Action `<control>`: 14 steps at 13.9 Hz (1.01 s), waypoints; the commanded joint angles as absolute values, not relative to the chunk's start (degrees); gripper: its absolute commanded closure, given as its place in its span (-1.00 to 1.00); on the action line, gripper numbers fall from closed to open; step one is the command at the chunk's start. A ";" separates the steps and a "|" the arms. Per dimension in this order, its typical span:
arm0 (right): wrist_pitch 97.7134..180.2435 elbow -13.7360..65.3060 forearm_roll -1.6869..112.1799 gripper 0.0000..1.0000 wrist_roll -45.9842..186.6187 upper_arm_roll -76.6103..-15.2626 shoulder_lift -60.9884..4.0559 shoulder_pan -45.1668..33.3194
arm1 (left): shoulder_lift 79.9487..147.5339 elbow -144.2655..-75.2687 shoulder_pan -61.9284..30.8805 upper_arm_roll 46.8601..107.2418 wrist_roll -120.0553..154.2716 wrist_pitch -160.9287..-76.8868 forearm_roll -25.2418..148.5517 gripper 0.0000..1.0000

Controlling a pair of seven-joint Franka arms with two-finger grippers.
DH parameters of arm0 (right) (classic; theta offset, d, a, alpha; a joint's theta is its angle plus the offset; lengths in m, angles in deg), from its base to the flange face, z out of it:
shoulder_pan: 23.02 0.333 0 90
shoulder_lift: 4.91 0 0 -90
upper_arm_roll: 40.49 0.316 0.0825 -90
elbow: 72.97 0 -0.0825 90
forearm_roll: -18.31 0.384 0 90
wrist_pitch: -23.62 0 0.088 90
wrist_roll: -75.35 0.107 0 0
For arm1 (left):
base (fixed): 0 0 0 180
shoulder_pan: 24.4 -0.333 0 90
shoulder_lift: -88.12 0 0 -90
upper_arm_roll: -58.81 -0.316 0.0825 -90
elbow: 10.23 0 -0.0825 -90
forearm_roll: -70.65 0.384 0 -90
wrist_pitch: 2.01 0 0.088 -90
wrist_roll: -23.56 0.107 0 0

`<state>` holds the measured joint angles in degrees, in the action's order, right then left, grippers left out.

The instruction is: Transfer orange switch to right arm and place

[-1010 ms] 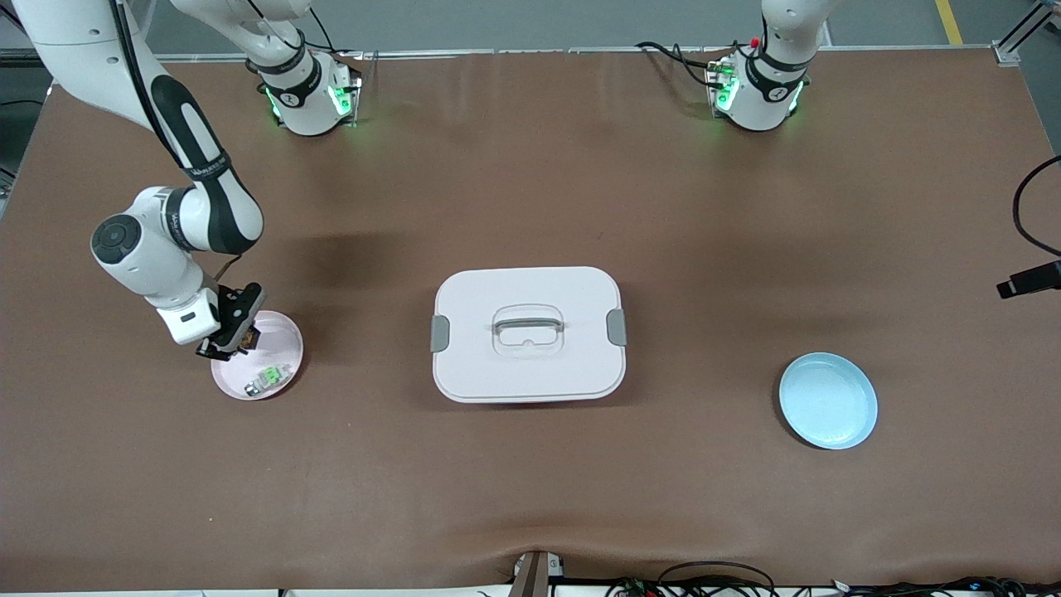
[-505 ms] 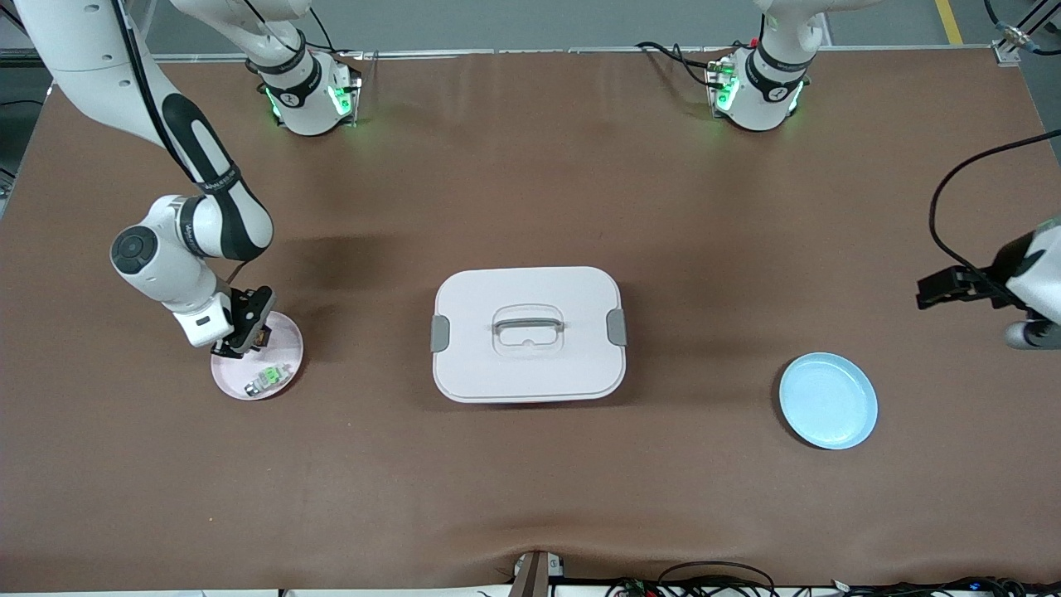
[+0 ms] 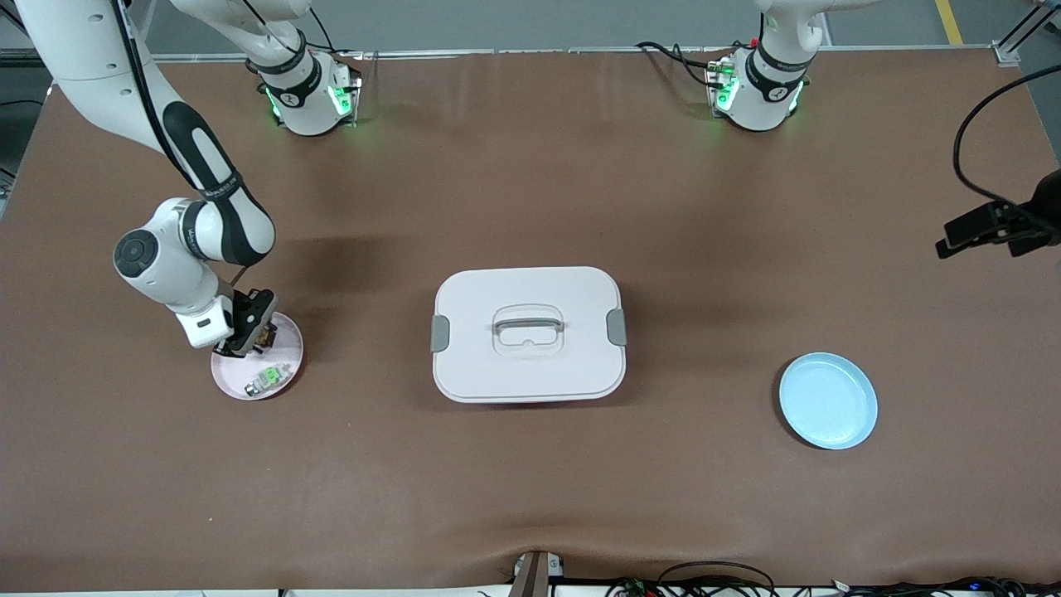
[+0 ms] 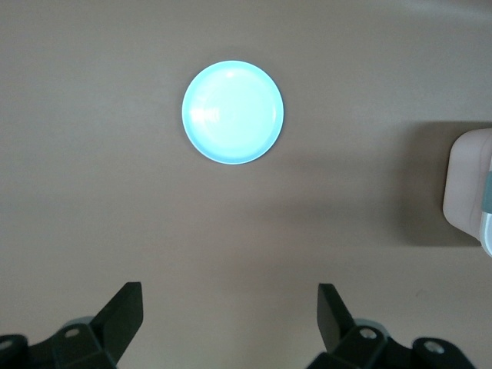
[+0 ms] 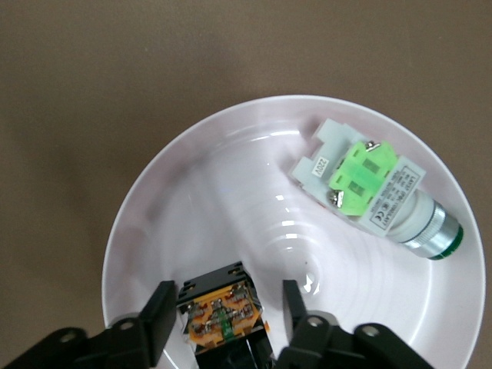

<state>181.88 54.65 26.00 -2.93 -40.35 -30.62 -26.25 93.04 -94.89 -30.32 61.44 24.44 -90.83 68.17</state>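
brown matting covers the whole table. the right gripper is low in the pink plate, its jaws parted with the orange switch sitting between them; a gap shows on either side, so they flank the part and do not appear to pinch it. in the front view that same gripper is over the plate's edge farthest from the camera, at the right arm's end of the table. the switch lies in the plate, well apart from the green switch, which rests nearer the front camera.

the left gripper waits high over bare matting with its jaws spread wide and nothing in them, the blue plate below it at the left arm's end. a white lidded box sits mid-table between the plates.

the switch looks light, rigid and blocky, with exposed metal terminals on top. i would judge the flat plastic sides the place to take hold; its small size leaves little margin, and it could skid on the glossy plate.
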 commanded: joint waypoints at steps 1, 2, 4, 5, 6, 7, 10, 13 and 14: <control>178.94 53.16 26.84 -1.00 -3.66 -39.26 -30.23 -27.42 | 92.25 -96.02 -30.20 60.83 25.49 -92.70 68.36 -1.00; 175.18 51.67 26.84 -1.00 -3.66 -39.26 -29.70 -27.42 | 92.16 -95.84 -30.29 60.66 25.58 -92.80 68.45 -1.00; 167.80 48.59 26.93 -1.00 -3.49 -39.34 -28.04 -27.42 | 93.30 -94.52 -30.37 60.66 25.31 -92.80 68.36 -1.00; 164.72 47.19 26.93 -1.00 -3.23 -39.34 -27.16 -27.42 | 93.22 -94.26 -30.46 60.75 24.88 -92.71 68.19 -1.00; 161.03 45.26 27.10 -1.00 -2.18 -39.52 -26.54 -27.42 | 93.22 -94.34 -30.38 60.66 24.70 -92.71 68.36 -1.00; 156.73 42.80 27.10 -1.00 -0.26 -39.61 -26.27 -27.50 | 93.30 -94.34 -30.37 60.66 24.70 -92.62 68.36 -1.00; 142.23 33.84 26.93 -1.00 6.43 -39.87 -26.10 -27.77 | 93.48 -94.34 -31.25 60.66 25.40 -92.71 68.45 -1.00; 133.16 26.19 26.58 -1.00 10.03 -39.96 -26.18 -27.77 | 93.48 -94.34 -31.17 60.66 25.41 -92.62 68.45 -1.00; 131.31 24.25 26.31 -1.00 11.70 -39.96 -26.18 -27.68 | 93.48 -94.34 -31.08 60.66 25.23 -92.62 68.45 -1.00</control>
<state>135.26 28.46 26.45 8.85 -40.62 -25.70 -26.76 93.20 -95.13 -31.28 60.86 24.63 -92.56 68.18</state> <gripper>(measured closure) 0.000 0.000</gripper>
